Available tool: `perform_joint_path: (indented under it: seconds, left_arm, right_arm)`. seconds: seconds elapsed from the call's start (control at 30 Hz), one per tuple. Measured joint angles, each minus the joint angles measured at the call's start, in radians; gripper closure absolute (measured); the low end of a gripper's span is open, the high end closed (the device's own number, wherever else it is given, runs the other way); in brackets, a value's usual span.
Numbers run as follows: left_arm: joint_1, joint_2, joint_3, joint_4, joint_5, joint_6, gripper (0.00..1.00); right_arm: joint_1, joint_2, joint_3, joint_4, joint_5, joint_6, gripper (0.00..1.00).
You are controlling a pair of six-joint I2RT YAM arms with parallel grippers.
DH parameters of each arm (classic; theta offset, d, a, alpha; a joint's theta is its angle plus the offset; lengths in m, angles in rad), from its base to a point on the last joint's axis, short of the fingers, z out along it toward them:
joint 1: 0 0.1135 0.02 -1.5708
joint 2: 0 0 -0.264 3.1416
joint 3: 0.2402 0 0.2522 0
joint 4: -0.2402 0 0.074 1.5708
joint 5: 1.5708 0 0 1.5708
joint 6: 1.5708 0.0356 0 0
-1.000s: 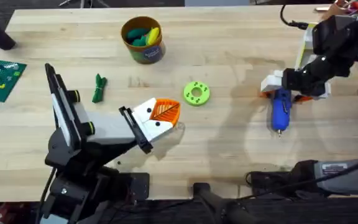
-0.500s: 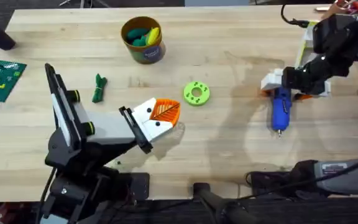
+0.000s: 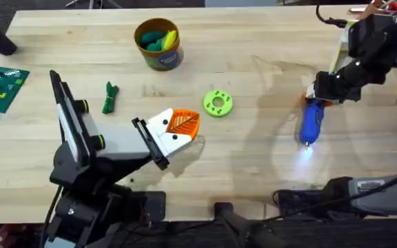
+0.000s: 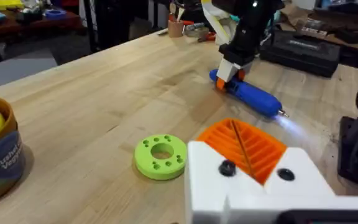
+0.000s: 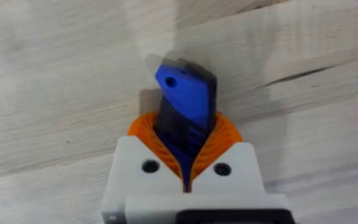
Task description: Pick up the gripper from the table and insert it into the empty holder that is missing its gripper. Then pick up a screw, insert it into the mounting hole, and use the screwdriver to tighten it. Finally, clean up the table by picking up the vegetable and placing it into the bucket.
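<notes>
With the right claw clamped on the bright blue pen-shaped screwdriver, lift it level; left claw closed, idle.

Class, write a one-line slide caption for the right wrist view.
Right pincer shut on the blue screwdriver above the wooden table.

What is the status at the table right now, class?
Right gripper shut on the screwdriver, light on. Left gripper shut, holding nothing. Vegetable on table, outside bucket. Nothing blocking.
</notes>
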State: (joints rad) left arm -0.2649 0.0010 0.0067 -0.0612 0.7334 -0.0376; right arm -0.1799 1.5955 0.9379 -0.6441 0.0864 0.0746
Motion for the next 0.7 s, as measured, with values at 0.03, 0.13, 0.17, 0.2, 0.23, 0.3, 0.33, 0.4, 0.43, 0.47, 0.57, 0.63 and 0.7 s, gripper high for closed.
perform_joint_path:
  seconds: [0.03, 0.13, 0.17, 0.2, 0.23, 0.3, 0.33, 0.4, 0.43, 0.47, 0.57, 0.63, 0.7]
  left_arm:
    - [0.000, 0.000, 0.000, 0.000, 0.000, 0.000, 0.997]
    - [0.000, 0.000, 0.000, 0.000, 0.000, 0.000, 0.997]
    - [0.000, 0.000, 0.000, 0.000, 0.000, 0.000, 0.997]
    - [0.000, 0.000, 0.000, 0.000, 0.000, 0.000, 0.997]
    - [0.000, 0.000, 0.000, 0.000, 0.000, 0.000, 0.997]
    - [0.000, 0.000, 0.000, 0.000, 0.000, 0.000, 0.997]
    - [0.000, 0.000, 0.000, 0.000, 0.000, 0.000, 0.997]
    - [0.000, 0.000, 0.000, 0.000, 0.000, 0.000, 0.997]
    - [0.000, 0.000, 0.000, 0.000, 0.000, 0.000, 0.997]
    - [0.000, 0.000, 0.000, 0.000, 0.000, 0.000, 0.997]
    - [0.000, 0.000, 0.000, 0.000, 0.000, 0.000, 0.997]
    - [0.000, 0.000, 0.000, 0.000, 0.000, 0.000, 0.997]
    - [0.000, 0.000, 0.000, 0.000, 0.000, 0.000, 0.997]
  right_arm:
    - [0.000, 0.000, 0.000, 0.000, 0.000, 0.000, 0.971]
    - [0.000, 0.000, 0.000, 0.000, 0.000, 0.000, 0.971]
    - [0.000, 0.000, 0.000, 0.000, 0.000, 0.000, 0.971]
    - [0.000, 0.000, 0.000, -0.001, 0.000, 0.000, 0.971]
    - [0.000, 0.000, 0.000, -0.002, 0.000, 0.000, 0.971]
    - [0.000, 0.000, 0.002, -0.005, 0.000, 0.000, 0.971]
    - [0.000, 0.000, 0.004, -0.012, -0.001, 0.000, 0.971]
    - [0.000, -0.001, 0.009, -0.034, -0.007, 0.000, 0.971]
    - [0.000, -0.002, 0.011, -0.045, -0.009, 0.000, 0.971]
    - [0.000, -0.004, 0.015, -0.057, -0.011, 0.000, 0.971]
    - [0.009, -0.072, 0.087, -0.105, -0.019, 0.000, 0.971]
    - [0.021, -0.104, 0.131, -0.121, -0.021, 0.000, 0.971]
    - [0.040, -0.134, 0.177, -0.134, -0.021, 0.000, 0.971]
